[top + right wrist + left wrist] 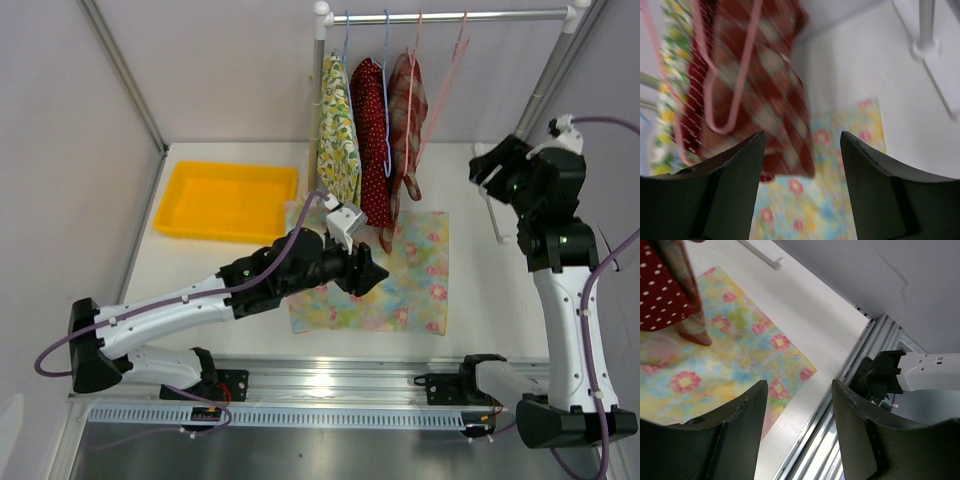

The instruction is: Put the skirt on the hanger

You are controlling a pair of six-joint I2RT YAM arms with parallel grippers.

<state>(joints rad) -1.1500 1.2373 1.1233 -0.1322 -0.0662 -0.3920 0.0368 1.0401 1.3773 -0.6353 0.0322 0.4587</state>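
Observation:
The pastel floral skirt (415, 270) lies flat on the white table below the rack. It also shows in the left wrist view (730, 355) and the right wrist view (840, 200). An empty pink hanger (445, 90) hangs at the right of the rail; in the right wrist view the pink hanger (735, 85) is blurred. My left gripper (375, 272) is open and empty just above the skirt's left part; in its own view (800, 390) the jaws stand wide apart. My right gripper (490, 165) is raised to the right of the rack, open and empty (801, 142).
Three garments hang on the rail: a lemon print (338, 130), a red polka dot one (373, 135) and a red checked one (407, 115). A yellow tray (228, 200) sits at the back left. The rack's post and foot (927, 47) stand at the right.

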